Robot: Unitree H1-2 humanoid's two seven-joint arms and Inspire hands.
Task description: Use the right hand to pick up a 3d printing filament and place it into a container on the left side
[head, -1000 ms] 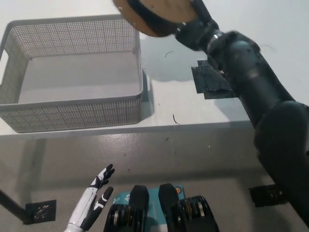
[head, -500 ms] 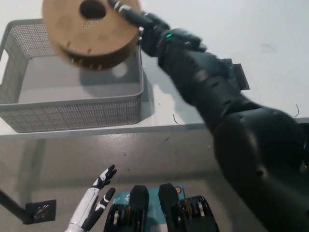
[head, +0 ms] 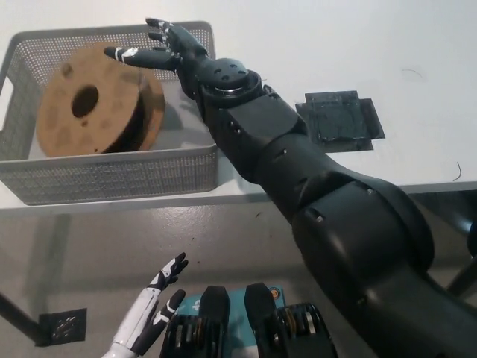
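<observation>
In the basket (head: 112, 175), spool (head: 100, 101) beneath spread fingers (head: 138, 54).

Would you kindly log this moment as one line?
right hand: open, above basket | filament spool: released, on edge inside basket | left hand: open, resting low

basket (head: 112, 175): left edge cut off | filament spool (head: 97, 104): lower part behind basket wall

This looks like a lab or test workshop. A plain white counter (head: 313, 45) carries a grey mesh basket (head: 112, 175) at the left and a patch of black tape (head: 339, 121) at the right. Nearer lies bare grey floor (head: 89, 253) with another taped black marker (head: 63, 326).
</observation>
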